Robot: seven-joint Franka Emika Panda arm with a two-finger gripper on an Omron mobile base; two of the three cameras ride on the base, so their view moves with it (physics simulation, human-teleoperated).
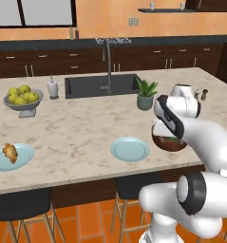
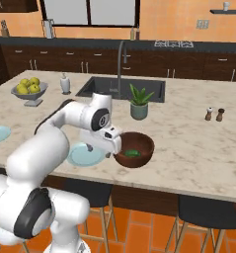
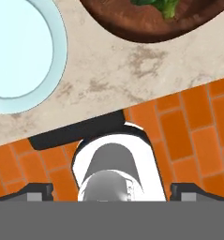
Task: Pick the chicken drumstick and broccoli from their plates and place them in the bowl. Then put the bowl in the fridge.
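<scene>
Jaws (image 2: 111, 147) released and empty, poised just beside the bowl (image 2: 135, 148), which already holds the broccoli (image 2: 132, 153). The chicken drumstick (image 1: 11, 152) lies well apart to the jaws' left on the far plate (image 1: 11, 158), its long axis apparently running diagonally; the near plate (image 1: 129, 149) stands bare on the worktop (image 1: 77, 137).

A dark reddish-brown bowl (image 2: 135, 148) is seen with green broccoli (image 2: 132, 153) inside. Two light-blue plates (image 1: 129, 149) (image 1: 13, 157) are set on a beige, brown-veined marble counter (image 1: 77, 133). A golden-brown drumstick (image 1: 10, 152) and yellow-green fruit (image 1: 23, 95) are shown.
</scene>
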